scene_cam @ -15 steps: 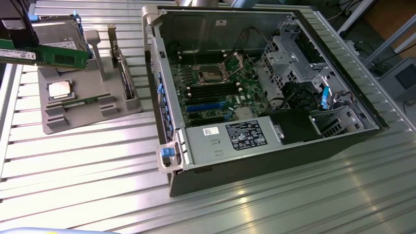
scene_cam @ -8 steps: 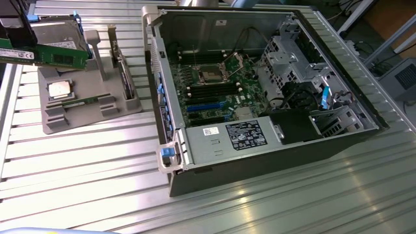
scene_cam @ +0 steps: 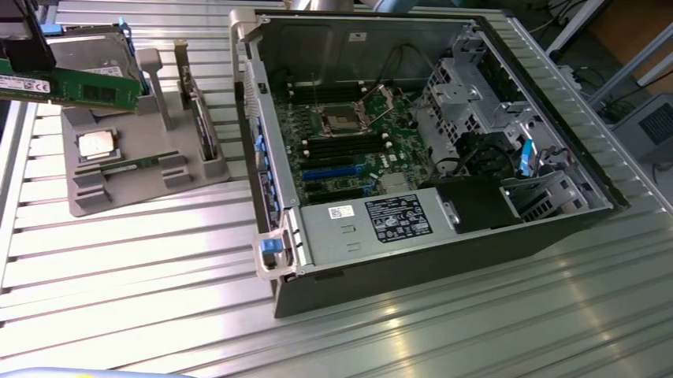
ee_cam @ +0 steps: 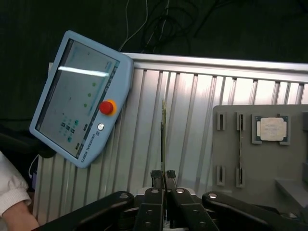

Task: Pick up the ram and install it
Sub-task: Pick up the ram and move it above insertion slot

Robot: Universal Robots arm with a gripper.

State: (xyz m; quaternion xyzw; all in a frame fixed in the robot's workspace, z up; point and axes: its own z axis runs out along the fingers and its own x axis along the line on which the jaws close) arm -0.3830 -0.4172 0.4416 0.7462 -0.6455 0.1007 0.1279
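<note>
**Item:** long, thin green circuit-board ram stick (scene_cam: pixel 82 87), seen edge-on in the wrist view (ee_cam: pixel 163 139).

**Location:** held aloft near the grey moulded parts tray (scene_cam: pixel 137 185), well apart from the open black computer case (scene_cam: pixel 421 268).

**Holder:** black two-finger gripper (ee_cam: pixel 164 177), nearly closed, pinching the stick near its middle.

**Hazards, as judged:**
- The narrow grip may let the stick swivel or slip.
- A tilted stick would miss the dark memory slots (scene_cam: pixel 334 148).
- A tilted stick could also strike the case wall.

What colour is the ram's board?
Green. The ram shows it best in the exterior view.
</note>
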